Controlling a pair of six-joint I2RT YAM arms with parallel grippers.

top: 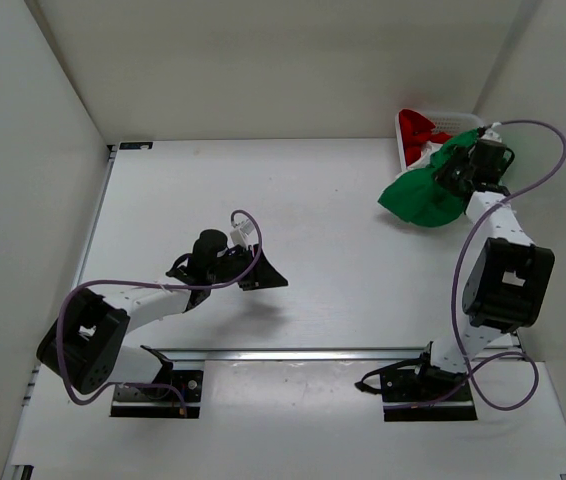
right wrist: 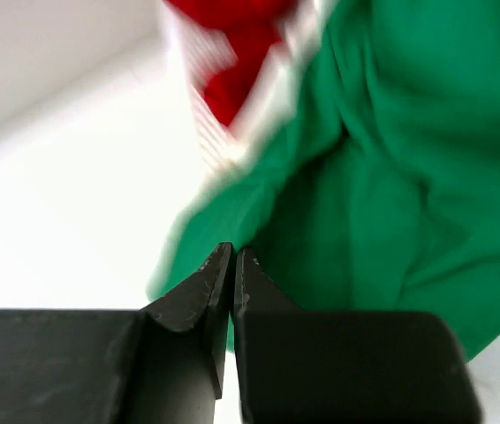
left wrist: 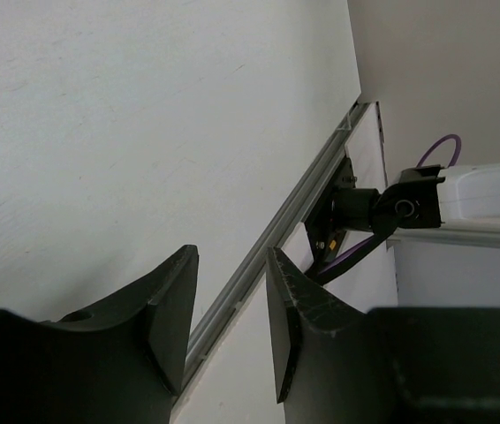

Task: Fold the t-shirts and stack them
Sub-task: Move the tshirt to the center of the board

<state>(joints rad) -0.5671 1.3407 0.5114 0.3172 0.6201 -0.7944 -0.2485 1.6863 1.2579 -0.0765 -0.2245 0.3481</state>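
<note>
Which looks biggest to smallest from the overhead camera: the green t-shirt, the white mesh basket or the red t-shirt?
1. green t-shirt, spread out of the basket onto the table
2. white mesh basket, partly covered by the green cloth, so its full size is unsure
3. red t-shirt, only a small patch showing inside the basket

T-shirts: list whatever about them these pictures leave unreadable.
- White shirt: not identifiable in any view. In the top view, the white patches at the basket could be cloth or mesh; too small to tell.
- Red shirt: mostly hidden by the basket wall and the green shirt; blurred in the right wrist view.
- Green shirt: cut off by the right wrist view's edges; the right gripper hides the fold it pinches.
</note>
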